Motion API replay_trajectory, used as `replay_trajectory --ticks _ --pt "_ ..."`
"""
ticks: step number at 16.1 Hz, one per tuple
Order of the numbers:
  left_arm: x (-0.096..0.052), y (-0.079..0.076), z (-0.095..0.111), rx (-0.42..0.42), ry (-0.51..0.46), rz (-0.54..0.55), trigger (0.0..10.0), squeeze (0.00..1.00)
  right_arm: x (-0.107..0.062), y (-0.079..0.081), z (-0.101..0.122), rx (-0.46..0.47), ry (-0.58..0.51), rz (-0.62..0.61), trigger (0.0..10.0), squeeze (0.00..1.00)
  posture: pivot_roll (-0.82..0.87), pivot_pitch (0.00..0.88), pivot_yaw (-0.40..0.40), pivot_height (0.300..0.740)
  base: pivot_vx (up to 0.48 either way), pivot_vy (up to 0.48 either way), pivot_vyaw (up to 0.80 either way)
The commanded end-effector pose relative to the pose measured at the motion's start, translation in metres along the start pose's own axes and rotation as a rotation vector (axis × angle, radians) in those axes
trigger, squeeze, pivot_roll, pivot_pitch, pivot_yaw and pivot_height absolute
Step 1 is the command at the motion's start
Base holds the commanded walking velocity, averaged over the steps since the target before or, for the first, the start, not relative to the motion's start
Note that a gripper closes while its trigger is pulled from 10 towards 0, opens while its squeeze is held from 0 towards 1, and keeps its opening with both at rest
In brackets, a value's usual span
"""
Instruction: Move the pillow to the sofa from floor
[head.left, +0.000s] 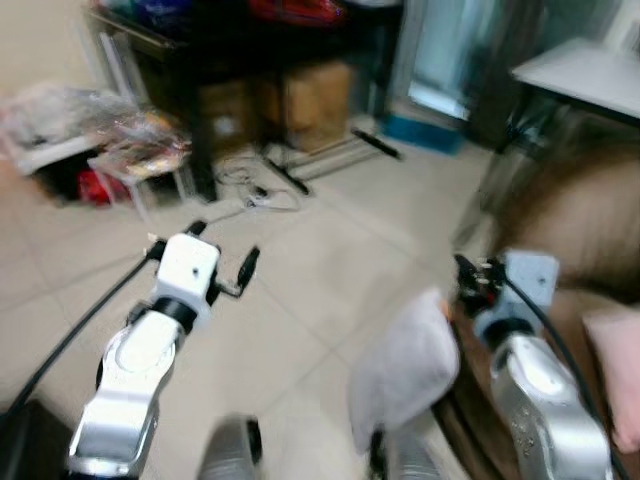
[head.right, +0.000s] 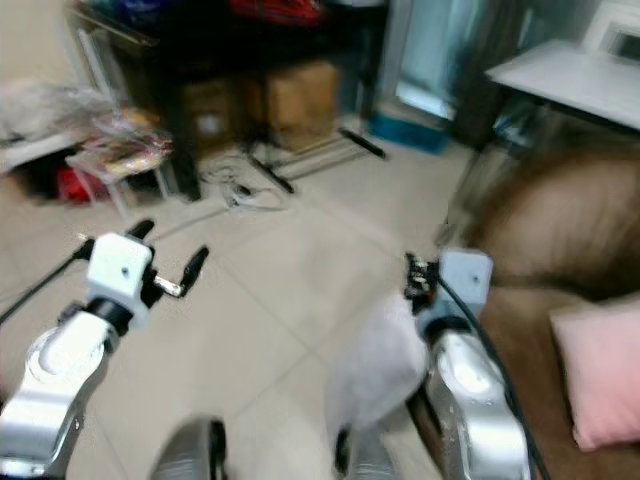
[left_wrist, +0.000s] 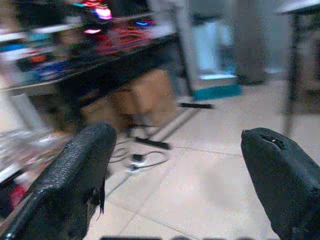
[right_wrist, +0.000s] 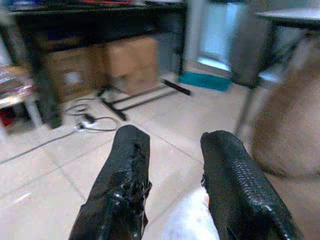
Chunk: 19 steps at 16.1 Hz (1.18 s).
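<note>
Tiled floor (head.left: 300, 270) blurred; right gripper (right_wrist: 172, 165) fingers pinch white pillow (head.left: 405, 370), off floor, sofa (head.right: 560, 250) beside; placing left. Left gripper (left_wrist: 180, 165) fingers wide, empty.

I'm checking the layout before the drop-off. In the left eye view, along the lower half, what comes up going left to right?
Left claw held over the floor tiles → white pillow hanging at the right claw → brown sofa → pink cushion at the right edge.
</note>
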<state>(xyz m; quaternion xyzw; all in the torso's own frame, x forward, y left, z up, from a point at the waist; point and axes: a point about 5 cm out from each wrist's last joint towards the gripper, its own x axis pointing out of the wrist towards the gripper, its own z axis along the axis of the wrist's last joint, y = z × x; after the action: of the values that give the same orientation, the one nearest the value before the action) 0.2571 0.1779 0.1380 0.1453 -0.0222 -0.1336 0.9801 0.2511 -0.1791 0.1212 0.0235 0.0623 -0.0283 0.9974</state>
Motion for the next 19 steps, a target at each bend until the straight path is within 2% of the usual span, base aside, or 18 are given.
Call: replay_trajectory --ticks 1,7,10,16,19 --pt "-0.0014 0.0015 -0.0046 -0.002 0.025 -0.002 10.0 0.0 0.0003 0.0027 0.0003 0.0 -0.002 0.009 10.0 0.0 -0.05 0.0 -0.016 0.625 0.0 0.0 0.0" --pt "-0.0023 0.0025 -0.0055 -0.006 0.028 0.003 10.0 0.0 0.0024 0.0045 -0.0014 -0.007 0.012 0.02 10.0 0.0 -0.04 0.0 -0.02 0.625 0.256 0.0 0.0" --pt "-0.0021 0.0028 -0.0055 -0.008 0.029 0.002 10.0 0.0 0.0025 0.0046 -0.0013 -0.008 0.014 0.021 10.0 0.0 -0.04 0.0 -0.019 0.625 0.266 0.0 -0.53" --pt "-0.0011 0.004 -0.0052 -0.008 0.028 0.004 10.0 0.0 0.0039 0.0046 -0.0013 -0.011 0.013 0.015 10.0 0.0 -0.04 0.0 -0.02 0.625 0.271 0.0 0.0" --pt "0.0 0.0043 -0.0049 -0.008 0.028 0.002 10.0 0.0 0.0048 0.0034 -0.0022 -0.007 0.025 0.007 10.0 0.0 -0.05 0.0 -0.016 0.625 0.27 0.0 -0.71"
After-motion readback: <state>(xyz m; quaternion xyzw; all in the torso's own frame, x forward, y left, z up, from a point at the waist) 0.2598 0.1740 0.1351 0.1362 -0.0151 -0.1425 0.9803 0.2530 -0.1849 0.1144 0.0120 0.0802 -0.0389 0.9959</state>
